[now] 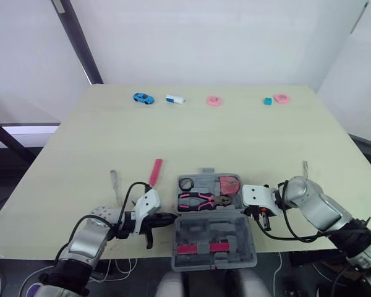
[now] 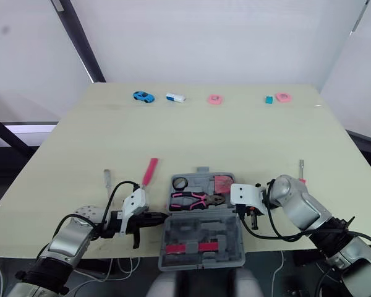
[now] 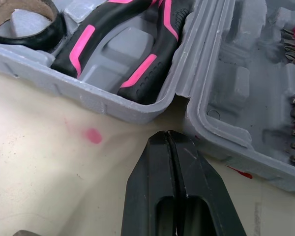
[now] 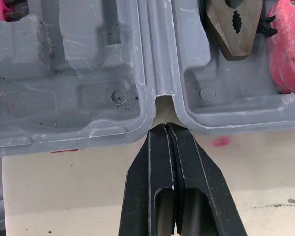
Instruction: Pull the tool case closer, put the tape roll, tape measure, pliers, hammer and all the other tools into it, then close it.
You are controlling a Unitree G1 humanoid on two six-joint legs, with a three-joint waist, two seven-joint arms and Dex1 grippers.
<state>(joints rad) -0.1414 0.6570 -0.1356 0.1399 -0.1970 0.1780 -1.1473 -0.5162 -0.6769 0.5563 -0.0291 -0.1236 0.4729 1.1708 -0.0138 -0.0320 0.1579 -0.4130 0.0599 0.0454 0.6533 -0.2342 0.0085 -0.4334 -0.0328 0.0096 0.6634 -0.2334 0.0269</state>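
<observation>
Lower left: left claw (image 3: 169,142) is sitting clenched and empty, its tip at the hinge notch of the tool case (image 1: 191,234), which is lying open at lower centre. Right claw (image 4: 165,132) is doing likewise at the opposite notch.

Risk: nudging with clenched tips is likely to skid the case off the near table (image 1: 247,136) edge.

Count:
- Inside: one tape roll (image 1: 185,184), one pliers (image 1: 201,200), one tape measure (image 1: 229,184).
- Outside: grey tool (image 1: 114,184), pink-handled tool (image 1: 155,171), slim tool (image 1: 305,167).

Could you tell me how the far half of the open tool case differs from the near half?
The far half holds the pliers, tape roll and a pink tool; the near half holds a pink bit rack, its other slots bare. The far half has a handle on its outer edge; the near half's outer edge looks plain. Both are grey moulded plastic, lying open and flat.
</observation>
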